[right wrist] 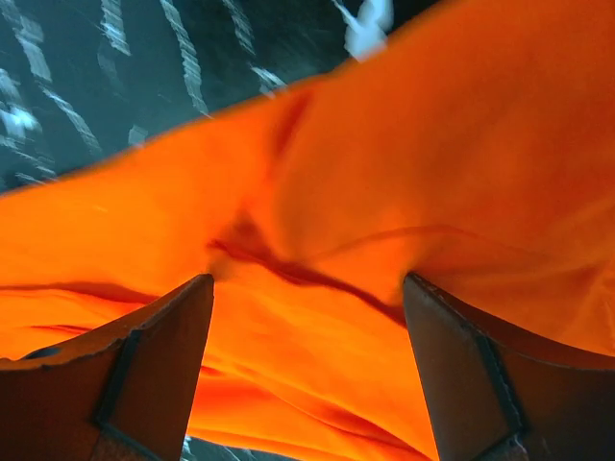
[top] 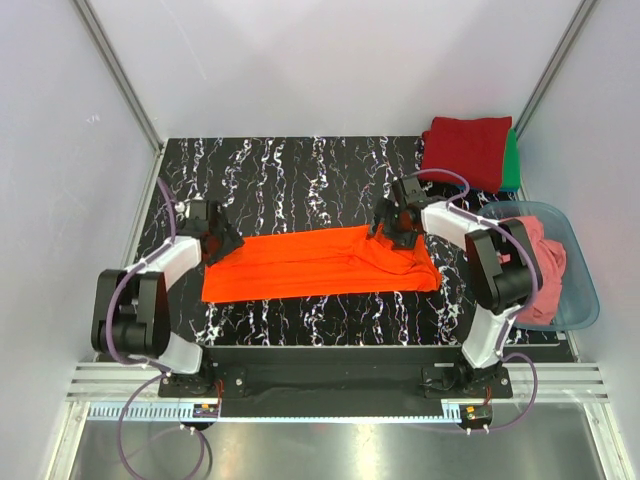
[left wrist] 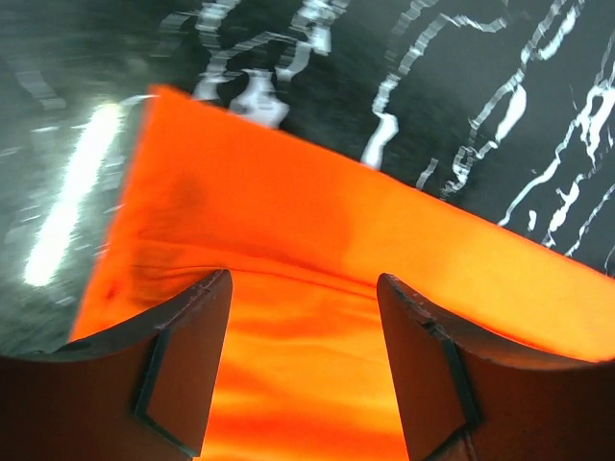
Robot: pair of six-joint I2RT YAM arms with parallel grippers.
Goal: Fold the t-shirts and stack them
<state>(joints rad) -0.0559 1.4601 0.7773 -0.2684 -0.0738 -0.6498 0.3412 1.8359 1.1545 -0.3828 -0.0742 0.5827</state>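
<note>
1. The orange t-shirt [top: 320, 265] lies flat on the table [top: 300, 170] as a long band to the left of the tub [top: 588, 285], with its right end near the tub's wall. Its left end is straight-edged and smooth. Its right end is creased and slightly bunched.
2. A salmon-pink t-shirt [top: 545, 265] is heaped loosely inside the tub. Beyond the tub's far side sits a dark red folded t-shirt [top: 465, 148] on top of a green one [top: 513, 165].
3. The left gripper [top: 218, 240] is at the orange shirt's end farthest from the tub. Its fingers stand apart over the cloth and hold nothing.
4. The right gripper [top: 395, 225] is at the shirt's end nearer the tub, on the far edge. Its jaws are also spread, with creased cloth showing between them.
5. Only a thin strip of the green shirt shows. The right arm covers part of the tub and part of the pink shirt. Both wrist views are blurred, and whether the fingertips touch the cloth cannot be told.
6. The orange cloth is soft, matte and bright, with dark crease lines in the right wrist view. The table is glossy black with white marble veins. The tub is translucent blue-grey plastic with rounded corners.
</note>
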